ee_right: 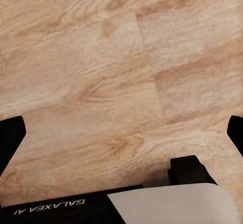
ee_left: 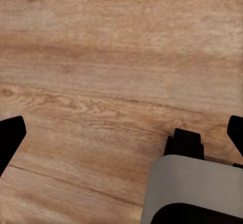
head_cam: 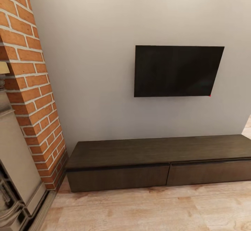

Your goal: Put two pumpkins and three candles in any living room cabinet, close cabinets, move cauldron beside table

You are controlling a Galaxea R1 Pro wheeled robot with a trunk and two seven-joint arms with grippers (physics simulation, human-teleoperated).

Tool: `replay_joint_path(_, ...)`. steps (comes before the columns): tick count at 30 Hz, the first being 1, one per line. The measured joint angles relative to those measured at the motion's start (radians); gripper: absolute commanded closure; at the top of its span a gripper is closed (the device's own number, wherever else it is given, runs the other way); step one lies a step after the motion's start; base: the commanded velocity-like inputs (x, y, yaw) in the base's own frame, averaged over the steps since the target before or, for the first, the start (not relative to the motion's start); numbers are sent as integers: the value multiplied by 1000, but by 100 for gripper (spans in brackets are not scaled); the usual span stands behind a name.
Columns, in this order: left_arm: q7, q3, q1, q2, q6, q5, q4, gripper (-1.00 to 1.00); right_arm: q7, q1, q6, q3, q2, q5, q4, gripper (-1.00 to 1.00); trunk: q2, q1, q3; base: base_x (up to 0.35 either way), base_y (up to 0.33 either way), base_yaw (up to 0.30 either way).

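Note:
The cabinet (head_cam: 157, 161) is a long, low dark-brown unit standing against the grey wall in the head view, with both flat fronts shut and a bare top. No pumpkins, candles, cauldron or table are in view. My left gripper (ee_left: 124, 133) hangs over the wooden floor with its black fingertips (ee_left: 11, 135) far apart at the picture's edges, open and empty. Over a lighter patch of floor my right gripper (ee_right: 124, 133) is likewise open, its fingertips (ee_right: 10, 135) wide apart and nothing between them.
A black TV (head_cam: 176, 70) hangs on the wall above the cabinet. A red brick chimney column (head_cam: 33, 95) and a grey stone fireplace (head_cam: 14, 175) stand at the left. Light wooden floor (head_cam: 146, 210) stretches in front of the cabinet.

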Motion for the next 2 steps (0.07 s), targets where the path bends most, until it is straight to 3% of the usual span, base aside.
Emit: replay_joint_path(2,0,0,0,0,0,0,0,-100,0,0,0,0,0,1,1,-100,0,0,0,0,0,0)
